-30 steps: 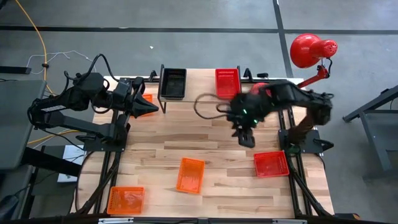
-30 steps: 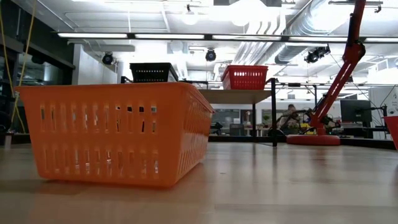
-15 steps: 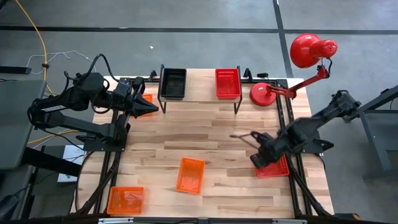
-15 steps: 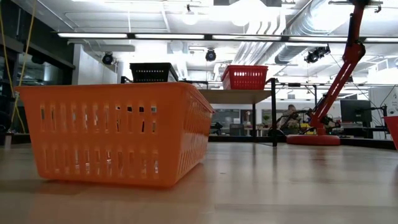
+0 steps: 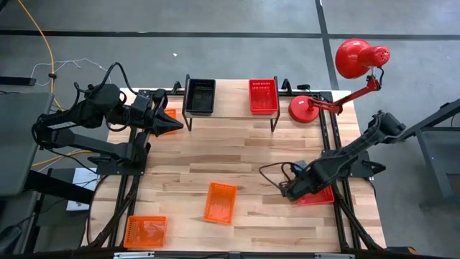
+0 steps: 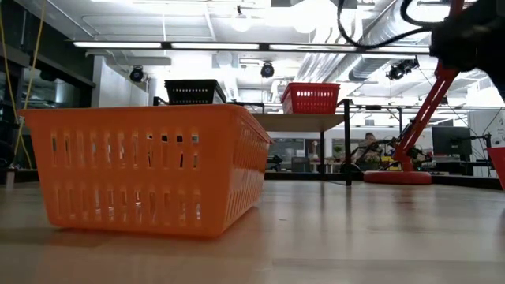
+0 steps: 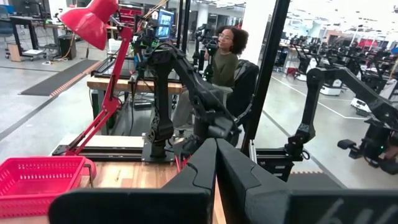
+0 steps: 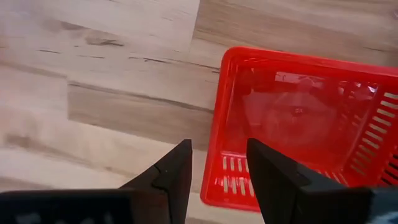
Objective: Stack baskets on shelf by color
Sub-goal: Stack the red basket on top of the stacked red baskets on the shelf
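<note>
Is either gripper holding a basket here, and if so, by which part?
Nothing is held. The right gripper is open above the left rim of the red basket; the left gripper is shut and empty beside the shelf.

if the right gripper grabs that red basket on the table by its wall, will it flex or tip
Probably light: the red basket is thin slotted plastic and empty. The wall may flex slightly under the right gripper, whose open fingers straddle it. Held by one wall, it would likely hang tilted.
</note>
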Controlling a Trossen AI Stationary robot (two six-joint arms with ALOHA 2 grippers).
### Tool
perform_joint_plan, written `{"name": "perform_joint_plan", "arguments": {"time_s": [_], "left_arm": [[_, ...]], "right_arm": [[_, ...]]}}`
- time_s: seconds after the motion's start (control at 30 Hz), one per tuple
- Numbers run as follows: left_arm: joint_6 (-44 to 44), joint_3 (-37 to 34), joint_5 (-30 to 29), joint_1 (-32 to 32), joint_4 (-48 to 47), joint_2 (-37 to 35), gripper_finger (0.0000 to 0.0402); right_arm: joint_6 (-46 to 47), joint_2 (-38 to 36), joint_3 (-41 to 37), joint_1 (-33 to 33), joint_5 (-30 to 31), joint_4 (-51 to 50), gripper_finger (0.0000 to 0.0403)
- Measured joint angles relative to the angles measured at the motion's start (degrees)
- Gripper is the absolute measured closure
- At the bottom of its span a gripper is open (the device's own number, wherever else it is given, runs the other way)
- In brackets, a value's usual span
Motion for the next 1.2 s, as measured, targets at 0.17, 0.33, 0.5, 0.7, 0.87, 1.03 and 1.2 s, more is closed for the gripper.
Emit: {"name": "perform_joint_plan", "arguments": {"time_s": [0.17, 0.33, 0.5, 0.7, 0.87, 1.03, 1.2], "left_arm": [[0.01, 0.0, 0.0, 0.0, 0.0, 0.0, 0.0401], [0.03, 0.0, 0.0, 0.0, 0.0, 0.0, 0.0401], [0.01, 0.0, -0.02, 0.0, -0.01, 0.0, 0.0401], [-0.61, 0.0, -0.02, 0.0, 0.0, 0.0, 0.0401], [-2.52, 0.0, -0.04, 0.0, 0.0, 0.0, 0.0401], [-0.65, 0.0, -0.57, 0.0, 0.0, 0.0, 0.0402], [-1.5, -0.01, -0.93, 0.0, -0.05, 0.61, 0.0401]], "right_arm": [[-0.08, 2.14, 0.0, 0.02, -0.13, 0.72, 0.0263], [-0.1, 1.9, 0.0, 0.02, 0.38, 0.69, 0.0263], [-0.08, 1.9, 0.0, 0.02, 0.35, 0.63, 0.0263], [0.03, 1.9, 0.0, 0.02, 0.32, 1.66, 0.0263], [0.3, 1.9, 0.0, 0.02, -0.07, 1.55, 0.0263], [6.43, 1.9, 0.0, -0.09, 2.85, 0.95, 0.0263], [6.93, 1.9, 0.0, -0.09, 2.77, 0.83, 0.0263]]}}
